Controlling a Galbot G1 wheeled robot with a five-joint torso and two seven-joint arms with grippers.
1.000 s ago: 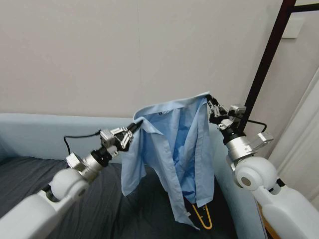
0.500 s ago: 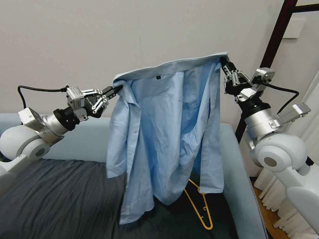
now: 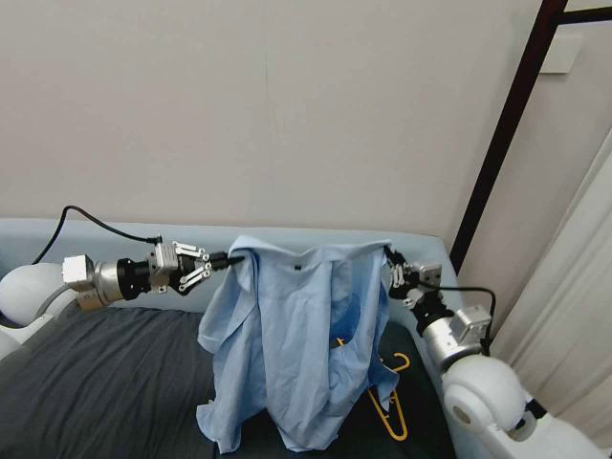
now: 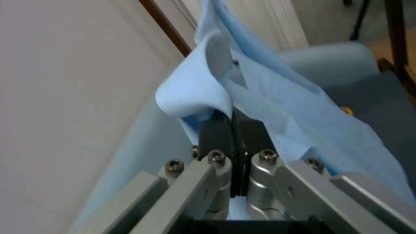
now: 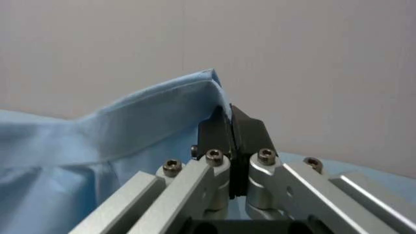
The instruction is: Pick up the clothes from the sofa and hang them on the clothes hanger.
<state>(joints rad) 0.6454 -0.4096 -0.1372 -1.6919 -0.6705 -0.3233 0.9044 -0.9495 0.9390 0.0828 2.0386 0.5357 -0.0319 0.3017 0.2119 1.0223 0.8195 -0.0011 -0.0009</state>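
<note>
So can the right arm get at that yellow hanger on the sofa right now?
Probably not: the right gripper is shut on one end of the blue shirt's collar, the left gripper on the other, and the shirt hangs over part of the yellow hanger.

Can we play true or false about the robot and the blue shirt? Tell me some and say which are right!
1. The left gripper and the right gripper both pinch the blue shirt. True.
2. The shirt is on a hanger. False: the yellow hanger lies on the sofa, partly behind the shirt.
3. The shirt lies flat on the sofa. False: it hangs spread between the grippers.
4. The sofa seat is dark grey. True.
</note>
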